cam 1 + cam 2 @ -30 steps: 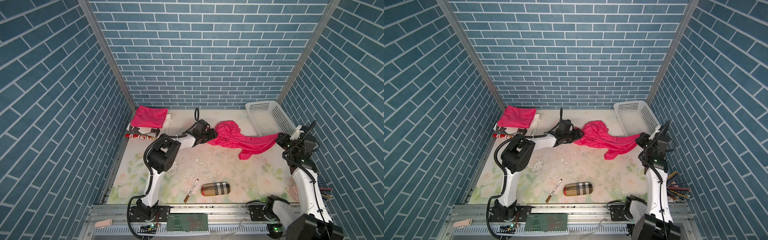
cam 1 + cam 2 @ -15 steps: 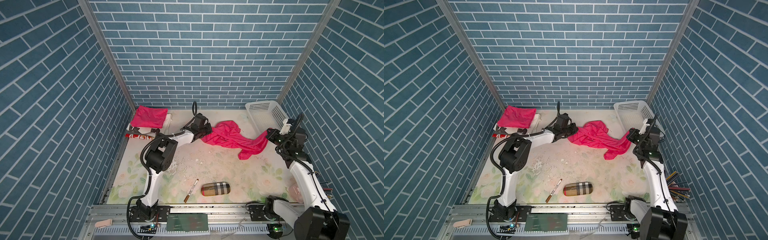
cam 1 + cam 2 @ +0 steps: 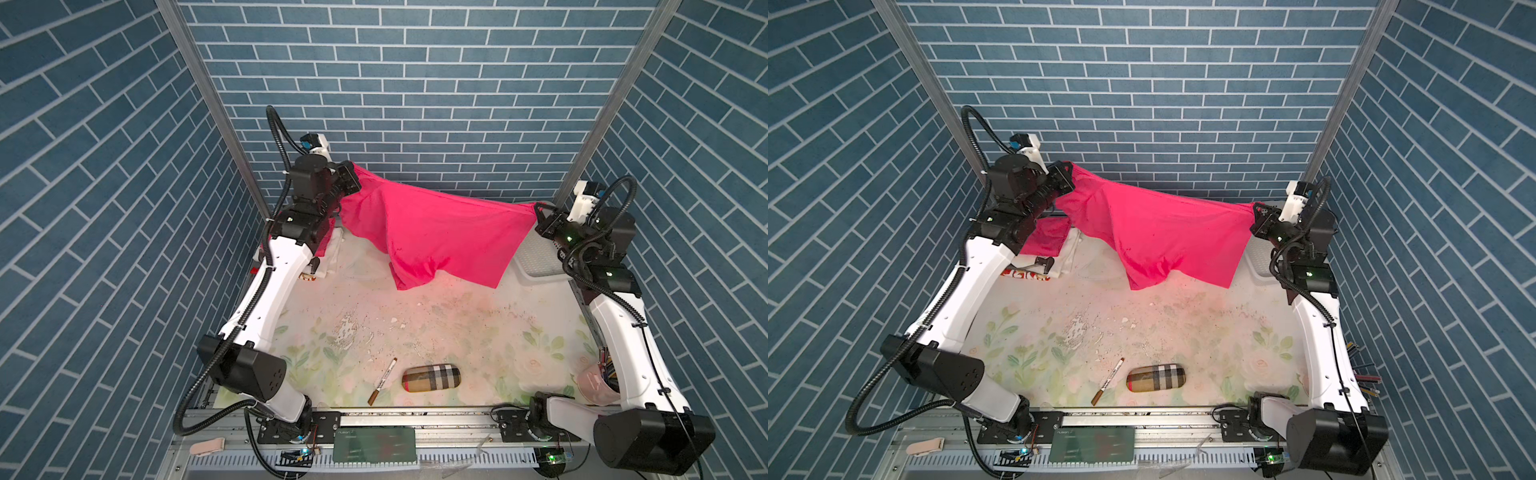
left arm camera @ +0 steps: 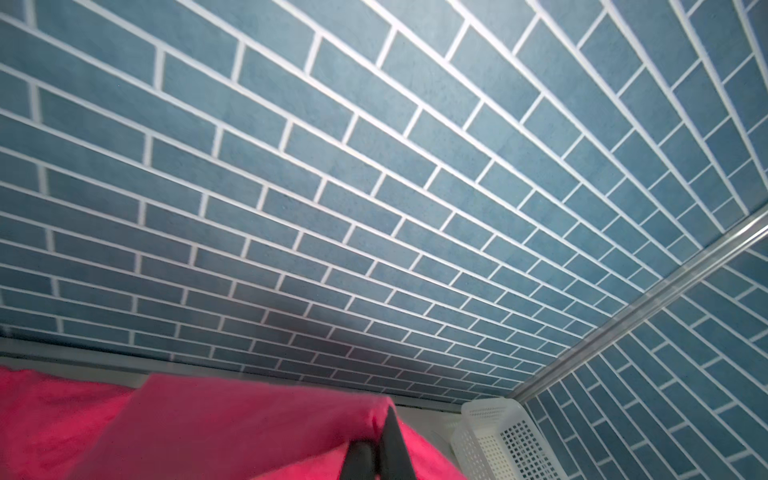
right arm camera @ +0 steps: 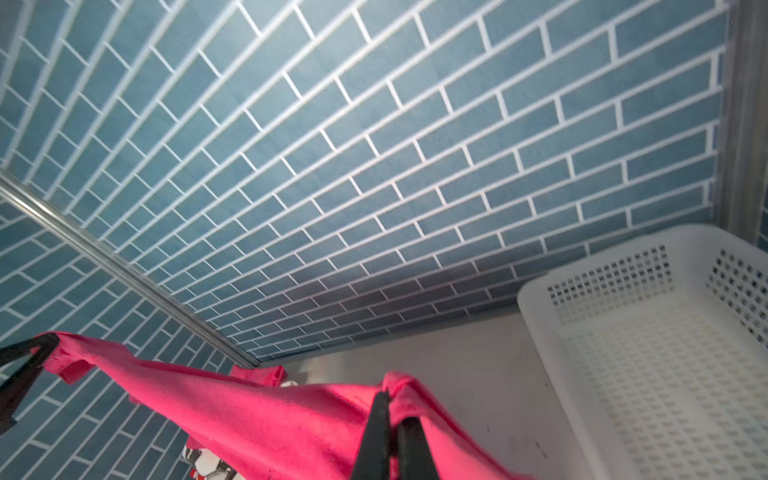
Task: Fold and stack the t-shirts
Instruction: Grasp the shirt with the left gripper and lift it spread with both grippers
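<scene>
Both arms have risen off the counter (image 3: 457,332), hoisting the bright pink-magenta thin fabric t-shirt (image 3: 436,232) that lay crumpled a second ago. The left jaws are clamped on one top corner and the right jaws on the opposite one, with cloth bunched over the closed black tips in both wrist views. The shirt hangs stretched between them at the back. Whether its lowest fold touches the counter is hard to tell. A second, folded pink t-shirt (image 3: 1044,239) lies back left, partly hidden by the left arm (image 3: 282,270). The white perforated plastic basket (image 5: 582,278) is mostly covered in both top views. A plaid beige oblong case (image 3: 432,377) lies near the front.
</scene>
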You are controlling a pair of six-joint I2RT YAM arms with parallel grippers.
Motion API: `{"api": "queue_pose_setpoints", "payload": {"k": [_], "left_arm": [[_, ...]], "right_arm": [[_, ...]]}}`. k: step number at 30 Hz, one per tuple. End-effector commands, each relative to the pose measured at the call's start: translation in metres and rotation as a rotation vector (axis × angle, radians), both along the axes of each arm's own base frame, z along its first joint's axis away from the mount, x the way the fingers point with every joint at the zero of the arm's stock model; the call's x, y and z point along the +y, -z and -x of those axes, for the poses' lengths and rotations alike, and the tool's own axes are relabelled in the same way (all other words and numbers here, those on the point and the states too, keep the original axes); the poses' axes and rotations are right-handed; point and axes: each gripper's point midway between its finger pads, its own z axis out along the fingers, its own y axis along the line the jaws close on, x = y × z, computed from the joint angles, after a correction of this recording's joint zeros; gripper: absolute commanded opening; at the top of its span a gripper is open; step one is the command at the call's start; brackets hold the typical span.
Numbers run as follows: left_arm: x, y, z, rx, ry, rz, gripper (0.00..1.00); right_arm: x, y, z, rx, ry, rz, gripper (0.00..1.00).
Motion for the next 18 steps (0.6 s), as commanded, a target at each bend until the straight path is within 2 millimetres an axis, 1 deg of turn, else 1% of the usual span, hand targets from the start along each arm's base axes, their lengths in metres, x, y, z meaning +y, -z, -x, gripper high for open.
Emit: {"api": "queue_pose_setpoints", "payload": {"k": [1,4,6,8,10,12,14,16,18], "left_arm": [[0.033,-0.017,0.020,-0.014,-0.107,-0.048,0.00],[0.039,-0.038,0.040,-0.069,-0.115,-0.036,0.00],[0.043,-0.044,0.047,-0.084,-0.130,-0.042,0.00],[0.049,-0.039,0.047,-0.083,-0.158,-0.057,0.00],[0.048,-0.026,0.039,-0.050,-0.155,-0.073,0.00],[0.039,-0.004,0.027,0.000,-0.118,-0.076,0.00],[0.024,0.026,0.013,0.063,-0.056,-0.061,0.00],[0.011,0.056,0.001,0.126,-0.003,-0.044,0.00],[0.000,0.080,-0.010,0.172,0.037,-0.025,0.00]], "right_arm": [[0.006,-0.033,0.007,-0.077,-0.040,-0.021,0.00],[0.008,-0.040,0.012,-0.096,-0.049,-0.031,0.00],[0.007,-0.033,0.010,-0.082,-0.044,-0.031,0.00],[0.006,-0.021,0.005,-0.055,-0.039,-0.036,0.00],[0.007,-0.001,-0.002,-0.002,-0.048,-0.053,0.00],[0.010,0.021,-0.009,0.045,-0.066,-0.080,0.00],[0.014,0.047,-0.017,0.102,-0.074,-0.094,0.00],[0.016,0.069,-0.024,0.149,-0.074,-0.092,0.00],[0.019,0.089,-0.033,0.190,-0.070,-0.078,0.00]]}}
